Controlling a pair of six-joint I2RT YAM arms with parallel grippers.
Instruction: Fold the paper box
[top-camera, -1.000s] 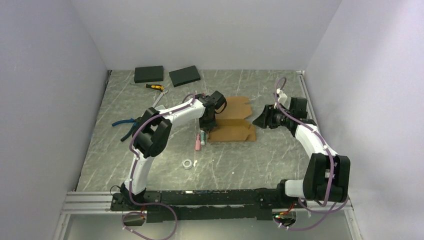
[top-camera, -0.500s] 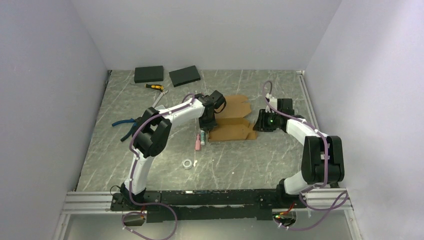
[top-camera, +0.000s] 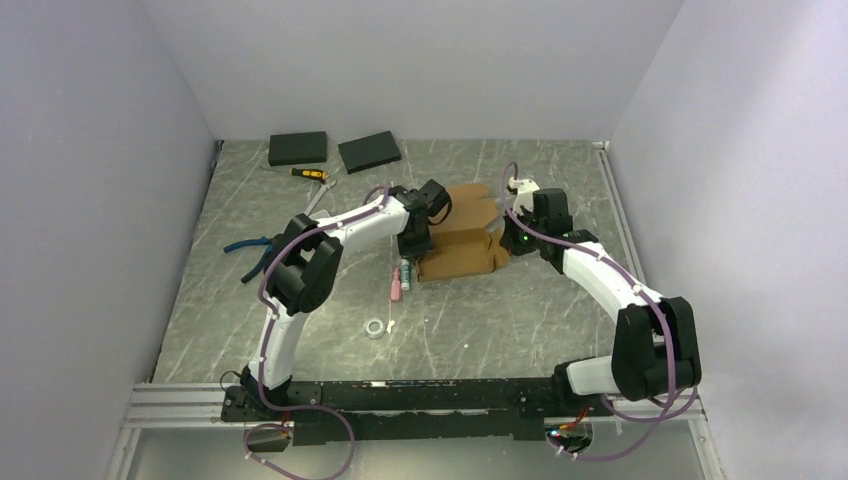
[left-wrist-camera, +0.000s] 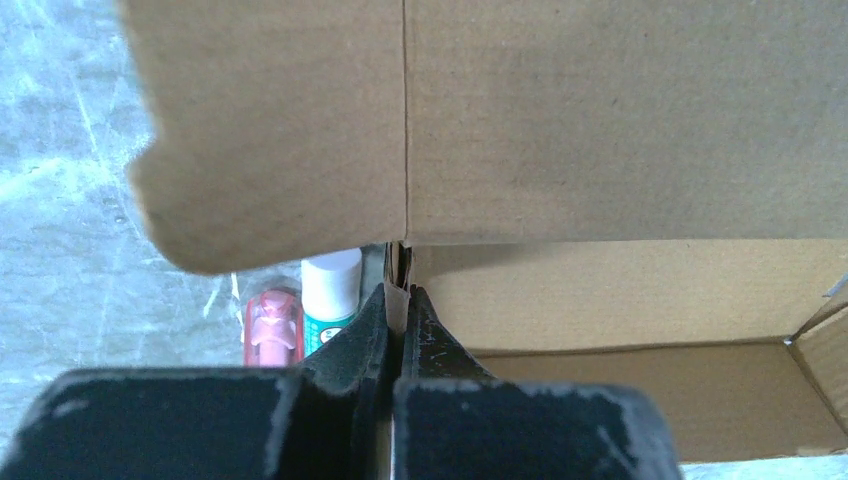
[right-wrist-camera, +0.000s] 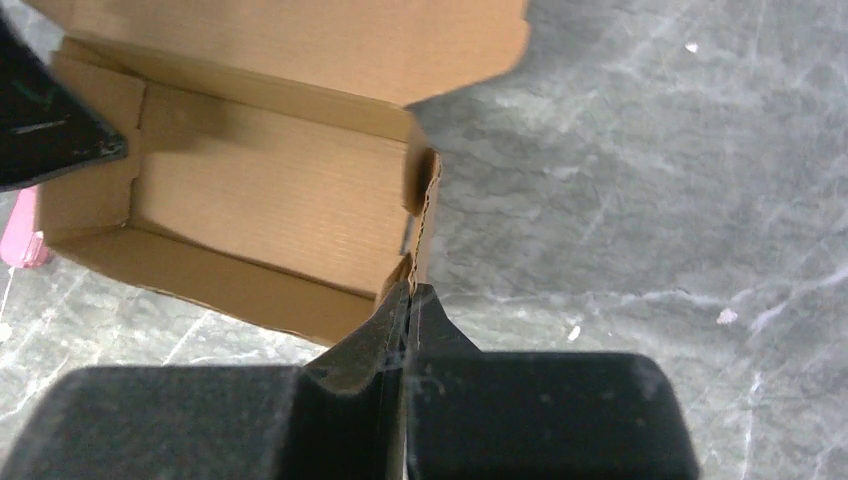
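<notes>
The paper box (top-camera: 462, 240) is a brown cardboard mailer at mid-table, its tray walls raised and its lid flap standing up behind. My left gripper (top-camera: 414, 246) is at its left end, shut on the thin left side wall (left-wrist-camera: 398, 300). The lid (left-wrist-camera: 600, 120) fills the top of the left wrist view. My right gripper (top-camera: 511, 240) is at the right end, shut on the upright right side wall (right-wrist-camera: 412, 288). The open tray (right-wrist-camera: 270, 190) shows in the right wrist view.
Two black slabs (top-camera: 297, 148) (top-camera: 369, 151) lie at the back left, with a yellow-handled screwdriver (top-camera: 308, 174) near them. Blue pliers (top-camera: 250, 246) lie at the left. A pink item (top-camera: 396, 287) and a white-capped tube (left-wrist-camera: 330, 290) lie just left of the box. A tape roll (top-camera: 375, 328) lies nearer.
My right arm has shifted slightly at the box's right end and its jaws have closed on the side wall. The box's right side now stands raised. The left arm has held still.
</notes>
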